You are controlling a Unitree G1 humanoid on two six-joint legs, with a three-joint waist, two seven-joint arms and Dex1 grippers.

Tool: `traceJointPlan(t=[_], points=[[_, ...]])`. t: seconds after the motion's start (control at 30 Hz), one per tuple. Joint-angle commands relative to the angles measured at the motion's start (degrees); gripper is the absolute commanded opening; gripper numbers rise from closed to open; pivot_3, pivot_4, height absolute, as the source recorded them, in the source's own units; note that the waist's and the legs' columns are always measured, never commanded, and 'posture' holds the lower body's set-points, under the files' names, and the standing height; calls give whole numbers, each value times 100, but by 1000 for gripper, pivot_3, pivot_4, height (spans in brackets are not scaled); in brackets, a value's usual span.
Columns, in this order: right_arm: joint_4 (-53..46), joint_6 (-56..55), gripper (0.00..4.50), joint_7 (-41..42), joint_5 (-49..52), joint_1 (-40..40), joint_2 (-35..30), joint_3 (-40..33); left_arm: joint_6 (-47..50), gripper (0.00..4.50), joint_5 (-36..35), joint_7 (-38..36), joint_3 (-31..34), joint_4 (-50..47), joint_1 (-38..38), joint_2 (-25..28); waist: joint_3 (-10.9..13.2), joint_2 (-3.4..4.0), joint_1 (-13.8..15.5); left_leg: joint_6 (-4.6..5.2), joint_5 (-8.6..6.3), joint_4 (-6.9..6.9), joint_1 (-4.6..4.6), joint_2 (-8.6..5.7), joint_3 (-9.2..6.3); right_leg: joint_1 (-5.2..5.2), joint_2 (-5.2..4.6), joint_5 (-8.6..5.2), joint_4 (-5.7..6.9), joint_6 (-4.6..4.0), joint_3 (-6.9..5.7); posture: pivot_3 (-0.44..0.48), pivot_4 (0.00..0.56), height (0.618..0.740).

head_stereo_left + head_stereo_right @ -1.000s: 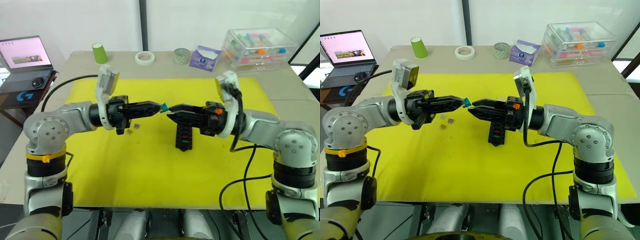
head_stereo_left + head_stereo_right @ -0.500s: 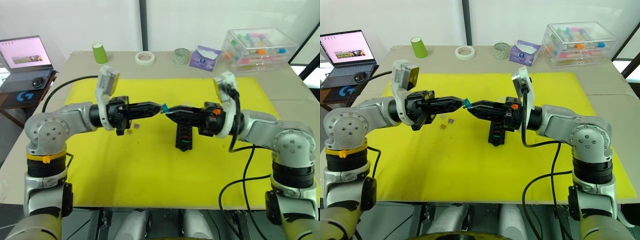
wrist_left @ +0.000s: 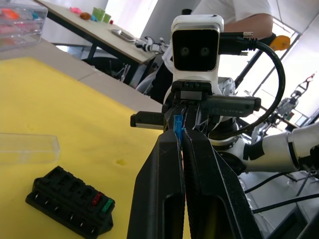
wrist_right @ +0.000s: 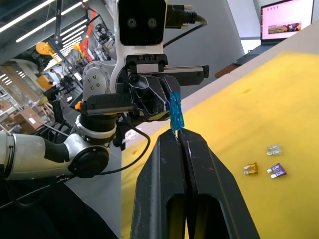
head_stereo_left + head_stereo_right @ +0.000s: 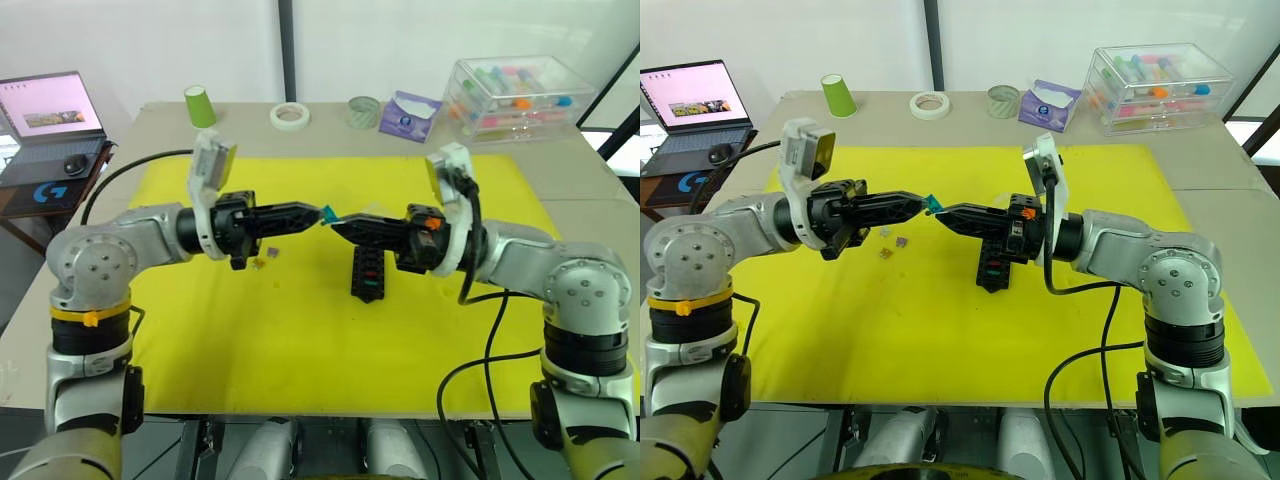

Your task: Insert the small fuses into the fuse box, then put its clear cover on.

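Your two arms reach toward each other over the middle of the yellow mat (image 5: 250, 330), forearms nearly level, fingertips meeting in the air above the fuse box (image 5: 368, 274). Your left gripper (image 5: 318, 213) has its fingers pressed together on a teal fuse (image 5: 328, 213), which sticks out past the tips. Your right gripper (image 5: 337, 226) points back at it, fingers pressed together too, with its tips right at the lower end of that same fuse; in the right wrist view the fuse (image 4: 175, 111) stands upright directly above the closed tips, but you cannot tell whether they actually pinch it. The fuse box lies flat on the mat under your right gripper, with a red and a green fuse already seated in its slots (image 3: 102, 202). The clear cover (image 3: 27, 148) lies on the mat just beside the box. Three loose fuses (image 4: 264, 167), grey, brown and purple, rest on the mat under your left gripper, apart from the box.
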Motion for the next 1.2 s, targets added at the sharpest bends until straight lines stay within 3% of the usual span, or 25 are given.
traceJointPlan(t=[0.03,0.13,0.73,0.77,0.83,1.2], points=[[-72,-96,194,16,165,-147,-18,-118,-46,0,-140,-97,-17,-102,-55,36,0,0,0,0,0,0,0,0,0,0,0,0,0,0,0,0,150,740],[-43,-114,901,-28,204,-157,0,-143,-29,0,-176,-70,0,-96,-64,12,0,0,-3,0,0,0,0,0,0,0,0,0,0,0,0,0,150,740],[26,-153,901,-304,517,-185,46,-154,-9,0,-322,33,-1,-127,-65,-10,0,0,-2,0,0,0,0,0,0,0,0,0,-1,0,0,0,150,740],[32,-161,469,-326,529,-184,58,-160,-8,0,-333,39,-2,-131,-62,-7,0,0,-2,0,0,0,0,0,0,0,0,0,-1,0,0,0,150,740],[51,-169,38,-352,571,-183,66,-166,-9,0,-335,40,-10,-123,-60,-1,0,0,-3,0,0,-1,0,0,0,0,0,0,-1,0,0,0,150,740],[78,-162,38,-463,901,-144,-19,-229,-71,0,-193,-39,-87,-167,59,89,0,0,-2,0,0,-1,0,0,0,0,0,0,-1,0,0,0,150,740]])
